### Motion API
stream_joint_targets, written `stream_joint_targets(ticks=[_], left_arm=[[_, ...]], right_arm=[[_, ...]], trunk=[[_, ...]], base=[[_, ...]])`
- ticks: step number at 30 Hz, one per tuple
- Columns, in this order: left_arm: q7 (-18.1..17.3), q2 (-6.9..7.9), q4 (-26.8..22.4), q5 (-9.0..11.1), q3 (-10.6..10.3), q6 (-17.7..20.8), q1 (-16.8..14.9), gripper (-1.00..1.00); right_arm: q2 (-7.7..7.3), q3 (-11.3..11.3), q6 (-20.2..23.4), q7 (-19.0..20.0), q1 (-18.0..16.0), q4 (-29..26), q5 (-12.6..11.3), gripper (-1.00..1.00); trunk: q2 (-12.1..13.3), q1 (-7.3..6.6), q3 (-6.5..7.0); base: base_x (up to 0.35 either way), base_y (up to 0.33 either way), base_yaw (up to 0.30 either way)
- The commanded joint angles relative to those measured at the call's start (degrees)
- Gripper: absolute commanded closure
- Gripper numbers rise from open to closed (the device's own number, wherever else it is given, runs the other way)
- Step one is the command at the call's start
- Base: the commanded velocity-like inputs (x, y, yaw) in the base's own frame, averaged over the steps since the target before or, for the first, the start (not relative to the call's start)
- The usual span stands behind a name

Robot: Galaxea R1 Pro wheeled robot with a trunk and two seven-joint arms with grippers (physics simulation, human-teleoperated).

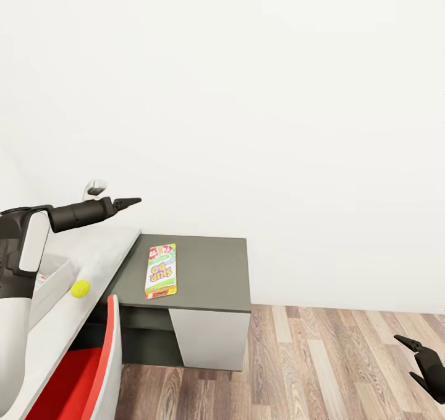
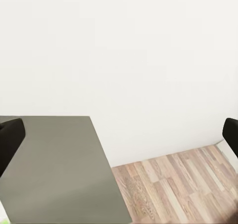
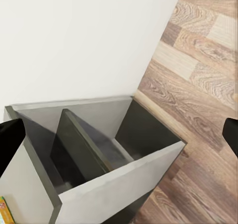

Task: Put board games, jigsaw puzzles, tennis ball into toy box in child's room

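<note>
Lying flat on the dark cabinet (image 1: 210,271) is a game box (image 1: 161,270) — a red chair (image 1: 93,370) stands near. Both grippers — left (image 1: 127,203), right (image 1: 415,361) — are spread wide, holding nothing.

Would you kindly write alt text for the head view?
A board game lies on a dark grey cabinet against a white wall. Beside it, a tennis ball sits on the pale table, under the left gripper.

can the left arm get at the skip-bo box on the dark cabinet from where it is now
Probably yes: the open left gripper hangs above the cabinet edge, and nothing stands between it and the Skip-Bo box.
</note>
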Motion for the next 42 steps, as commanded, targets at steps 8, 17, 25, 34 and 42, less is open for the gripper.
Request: stream_joint_targets(ticks=[8, 17, 25, 34, 42], left_arm=[[5.78, -0.21, 0.31, -2.70, -0.57, 0.13, -0.06, -1.00], [24.35, -3.95, 3.40, -3.15, -2.61, -0.03, -0.48, -1.00], [30.82, -6.03, 4.00, -3.18, -3.34, -0.12, -0.56, -1.00], [31.63, -6.48, 3.00, -2.99, -3.58, -0.08, -0.50, -1.00], [31.91, -6.54, 3.19, -3.36, -3.71, -0.14, -0.50, -1.00]], right_arm=[[0.70, 0.42, -0.58, -0.05, -0.07, 0.35, 1.43, -1.00], [2.62, 7.70, -6.27, -0.34, -0.22, 0.06, 6.77, -1.00], [3.29, 11.48, -9.92, -0.60, -0.25, 0.02, 7.71, -1.00], [2.95, 11.87, -10.30, -4.53, -0.18, 0.32, 7.75, -1.00], [3.01, 11.98, -10.51, -5.24, -0.16, 0.30, 7.80, -1.00]], trunk=[[-0.12, 0.03, -0.21], [-0.12, 0.03, -0.22], [-0.12, 0.03, -0.22], [-0.12, 0.03, -0.22], [-0.12, 0.03, -0.22]], base=[[0.000, 0.000, -0.023], [0.000, 0.000, -0.001], [0.000, 0.000, 0.000], [0.000, 0.000, 0.000], [0.100, 0.000, 0.000]])
